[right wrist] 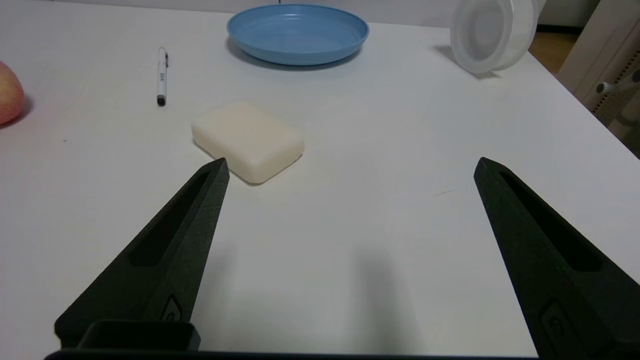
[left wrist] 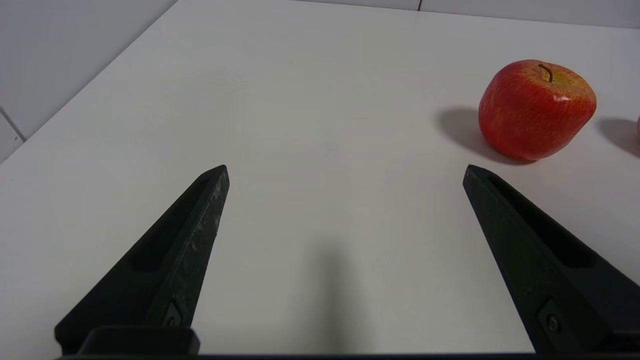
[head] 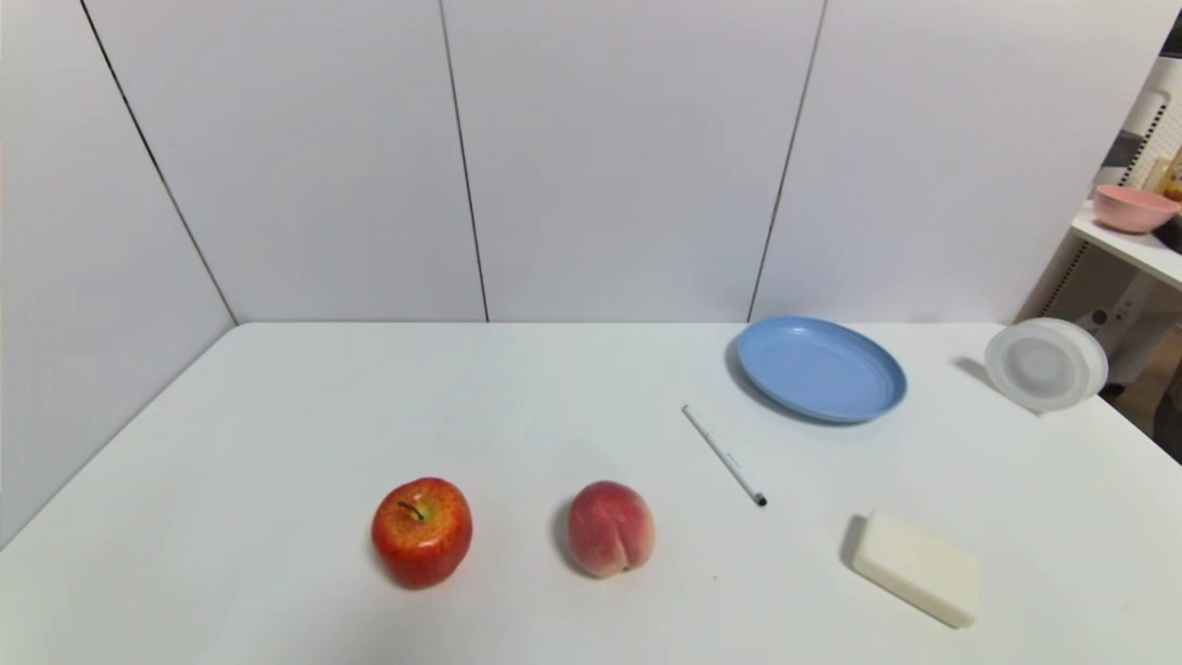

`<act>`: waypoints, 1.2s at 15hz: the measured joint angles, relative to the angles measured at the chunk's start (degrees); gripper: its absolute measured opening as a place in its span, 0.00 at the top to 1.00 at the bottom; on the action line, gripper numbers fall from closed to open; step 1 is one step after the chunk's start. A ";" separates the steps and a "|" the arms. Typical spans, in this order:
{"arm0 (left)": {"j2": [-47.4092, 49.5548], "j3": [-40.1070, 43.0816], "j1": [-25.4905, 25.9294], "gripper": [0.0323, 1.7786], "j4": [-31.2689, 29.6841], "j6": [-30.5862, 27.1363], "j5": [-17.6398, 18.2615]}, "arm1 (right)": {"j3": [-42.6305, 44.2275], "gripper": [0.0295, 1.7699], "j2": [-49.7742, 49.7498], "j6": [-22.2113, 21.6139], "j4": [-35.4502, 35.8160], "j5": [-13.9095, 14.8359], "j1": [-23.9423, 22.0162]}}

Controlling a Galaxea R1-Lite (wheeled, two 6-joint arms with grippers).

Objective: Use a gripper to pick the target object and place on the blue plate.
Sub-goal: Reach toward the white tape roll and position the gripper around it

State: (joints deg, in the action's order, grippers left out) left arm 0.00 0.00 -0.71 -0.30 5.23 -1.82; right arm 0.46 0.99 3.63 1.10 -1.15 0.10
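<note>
The target object, a round translucent white tub (head: 1045, 364) (right wrist: 492, 32), rests tilted at the table's far right corner. The blue plate (head: 820, 368) (right wrist: 298, 33) lies empty to its left, apart from it. Neither arm shows in the head view. My right gripper (right wrist: 351, 165) stands open over bare table near the front right, well short of the tub, nothing between its fingers. My left gripper (left wrist: 346, 170) is open too, low over the front left of the table, holding nothing.
A cream rectangular block (head: 916, 567) (right wrist: 248, 141) lies just ahead of the right gripper. A white pen (head: 725, 455), a peach (head: 610, 528) and a red apple (head: 422, 531) (left wrist: 536, 109) sit on the table. A pink bowl (head: 1133, 208) stands on a side shelf beyond the right edge.
</note>
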 joint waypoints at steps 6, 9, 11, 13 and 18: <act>0.00 0.00 0.00 0.05 0.00 0.00 0.00 | 14.31 0.04 19.98 -0.37 4.05 1.12 -1.22; 0.00 0.00 0.00 0.05 0.00 0.00 0.00 | 27.29 0.04 35.89 -0.52 4.33 3.84 -4.30; 0.00 0.00 0.00 0.05 0.00 0.02 0.00 | 36.30 0.04 46.60 -0.22 3.97 4.39 -9.13; 0.00 0.00 0.00 0.05 0.00 0.00 0.00 | 45.23 0.04 56.65 0.83 2.78 4.62 -13.59; 0.00 0.00 0.00 0.05 0.00 0.00 0.00 | 70.79 0.04 80.13 7.14 -9.22 -0.28 -19.86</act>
State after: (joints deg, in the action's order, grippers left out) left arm 0.00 0.00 -0.71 -0.30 5.23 -1.82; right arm 71.25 81.12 10.78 -8.12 -1.43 -19.76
